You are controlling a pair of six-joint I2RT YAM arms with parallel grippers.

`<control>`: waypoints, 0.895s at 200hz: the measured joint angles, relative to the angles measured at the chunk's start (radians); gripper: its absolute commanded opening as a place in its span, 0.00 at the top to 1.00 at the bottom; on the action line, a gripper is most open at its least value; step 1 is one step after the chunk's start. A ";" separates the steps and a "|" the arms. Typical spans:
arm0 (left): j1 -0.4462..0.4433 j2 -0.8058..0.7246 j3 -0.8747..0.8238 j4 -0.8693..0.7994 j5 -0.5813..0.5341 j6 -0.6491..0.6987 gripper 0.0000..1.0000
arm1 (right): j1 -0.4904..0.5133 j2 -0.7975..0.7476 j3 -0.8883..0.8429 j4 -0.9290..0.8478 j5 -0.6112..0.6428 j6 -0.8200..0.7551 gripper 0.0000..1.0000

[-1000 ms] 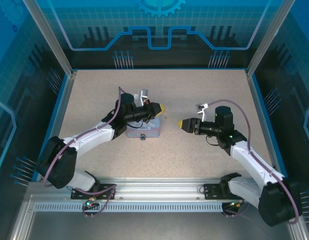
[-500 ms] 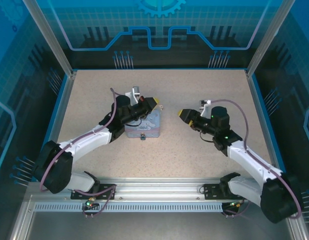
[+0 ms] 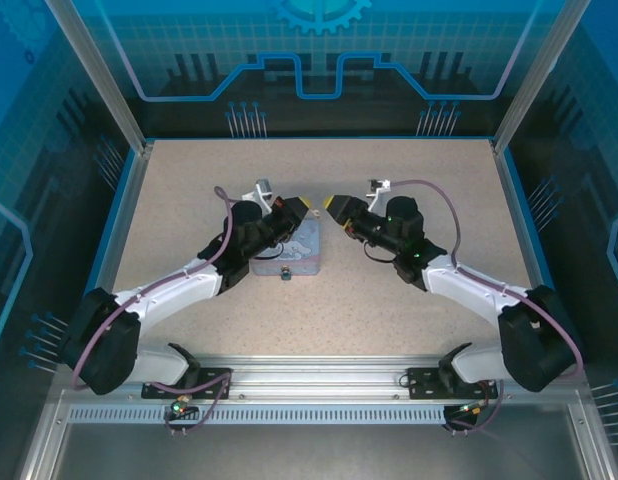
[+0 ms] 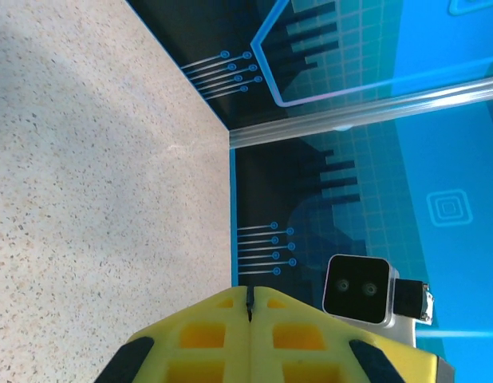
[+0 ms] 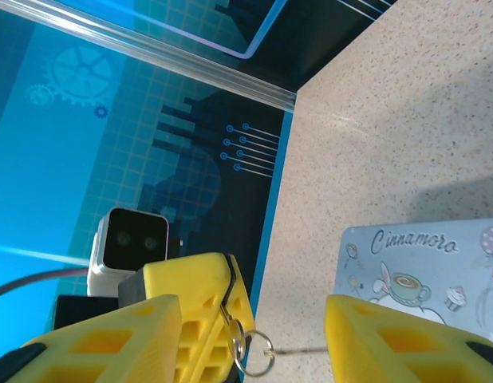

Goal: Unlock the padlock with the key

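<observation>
Speckled beige worktop: carries the pastel rectangular tin.
Left jaws: together, pinching the ring of the thin grey metal key.
Right jaws: apart in front of that key, probably to take it.
Small dark padlock: against the tin's near edge.

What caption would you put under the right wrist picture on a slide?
Open right gripper faces the shut left gripper, which pinches a metal ring, pastel tin in the background.

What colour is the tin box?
The tin box is pale blue with cartoon prints; the right wrist view shows it best.
</observation>
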 measured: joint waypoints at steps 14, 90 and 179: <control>0.000 -0.005 -0.003 0.000 -0.020 -0.007 1.00 | 0.010 0.031 0.012 0.019 0.013 0.013 0.52; -0.001 -0.014 -0.020 0.013 -0.072 -0.028 1.00 | 0.049 0.118 0.029 0.116 0.020 0.050 0.63; -0.003 -0.014 -0.021 0.014 -0.085 -0.043 1.00 | 0.061 0.159 0.048 0.164 0.013 0.065 0.75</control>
